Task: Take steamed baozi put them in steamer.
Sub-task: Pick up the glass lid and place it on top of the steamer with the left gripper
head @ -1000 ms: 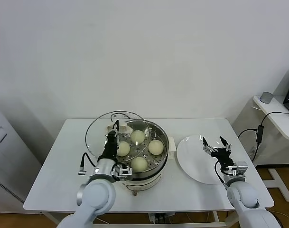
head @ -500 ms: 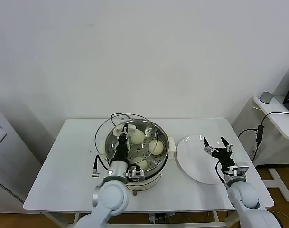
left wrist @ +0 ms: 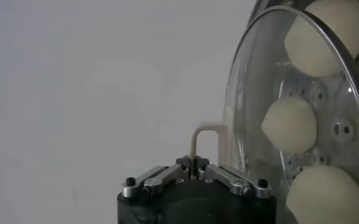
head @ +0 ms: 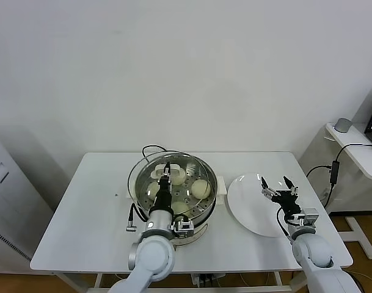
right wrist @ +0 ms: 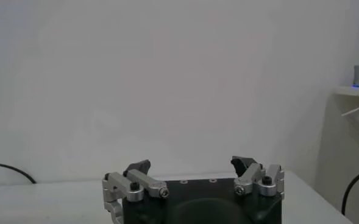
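Now lid (head: pixel 171 178) over steamer (head: pixel 205 201) rim — left hand (head: pixel 164 173) clamped

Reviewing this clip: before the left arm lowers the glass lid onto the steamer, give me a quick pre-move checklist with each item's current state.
1. Left gripper shut on the lid handle: ok.
2. Glass lid centred over the steamer: not ok, it sits off toward the robot's left.
3. Baozi inside the basket: ok.
4. All four buns counted: cannot tell.
5. Right gripper open over the white plate, apart from the steamer: ok.
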`<state>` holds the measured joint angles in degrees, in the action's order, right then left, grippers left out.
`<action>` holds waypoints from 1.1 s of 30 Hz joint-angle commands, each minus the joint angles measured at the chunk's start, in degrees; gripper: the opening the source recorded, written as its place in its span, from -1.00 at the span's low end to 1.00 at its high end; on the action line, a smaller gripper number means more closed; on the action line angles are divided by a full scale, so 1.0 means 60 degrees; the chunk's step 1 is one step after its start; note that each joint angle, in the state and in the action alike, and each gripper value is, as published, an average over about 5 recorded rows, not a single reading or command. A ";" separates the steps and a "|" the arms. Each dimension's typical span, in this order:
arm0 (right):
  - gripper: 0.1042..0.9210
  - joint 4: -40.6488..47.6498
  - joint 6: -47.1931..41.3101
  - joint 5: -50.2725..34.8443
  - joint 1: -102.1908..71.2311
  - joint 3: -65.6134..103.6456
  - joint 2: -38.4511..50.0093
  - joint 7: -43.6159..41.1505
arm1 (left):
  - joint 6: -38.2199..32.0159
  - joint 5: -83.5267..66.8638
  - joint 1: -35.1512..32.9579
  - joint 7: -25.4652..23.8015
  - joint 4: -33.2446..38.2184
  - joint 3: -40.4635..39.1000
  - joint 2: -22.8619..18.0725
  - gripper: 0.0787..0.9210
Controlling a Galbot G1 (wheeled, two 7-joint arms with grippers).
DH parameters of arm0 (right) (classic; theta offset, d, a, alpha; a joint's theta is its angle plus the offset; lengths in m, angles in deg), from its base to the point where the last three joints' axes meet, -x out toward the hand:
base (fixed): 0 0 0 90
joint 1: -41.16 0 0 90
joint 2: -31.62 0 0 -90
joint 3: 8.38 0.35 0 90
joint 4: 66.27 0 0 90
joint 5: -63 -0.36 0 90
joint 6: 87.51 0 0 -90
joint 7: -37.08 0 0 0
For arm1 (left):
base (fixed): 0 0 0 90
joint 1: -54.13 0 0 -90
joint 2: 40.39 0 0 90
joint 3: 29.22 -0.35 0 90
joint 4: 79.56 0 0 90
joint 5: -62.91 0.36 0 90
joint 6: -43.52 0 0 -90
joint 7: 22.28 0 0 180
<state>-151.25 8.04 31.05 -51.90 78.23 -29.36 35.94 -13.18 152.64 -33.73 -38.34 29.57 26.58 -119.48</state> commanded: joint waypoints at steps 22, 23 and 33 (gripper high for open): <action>0.76 0.0002 -0.0006 0.0013 -0.0054 0.0045 -0.0017 -0.0017 | 0.0082 -0.0187 0.0010 0.0362 -0.0529 -0.0239 -0.0498 -0.94; 0.76 0.0002 -0.0006 0.0013 -0.0057 0.0047 -0.0020 -0.0018 | 0.0083 -0.0201 0.0013 0.0370 -0.0551 -0.0238 -0.0496 -0.94; 0.76 -0.0029 -0.0001 0.0014 -0.0081 0.0068 -0.0042 -0.0022 | 0.0146 -0.0453 -0.0008 0.0548 -0.0638 -0.0219 -0.0418 -0.94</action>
<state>-151.32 8.02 31.14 -52.33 78.58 -29.58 35.81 -12.49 150.70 -33.75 -35.51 26.04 25.22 -122.15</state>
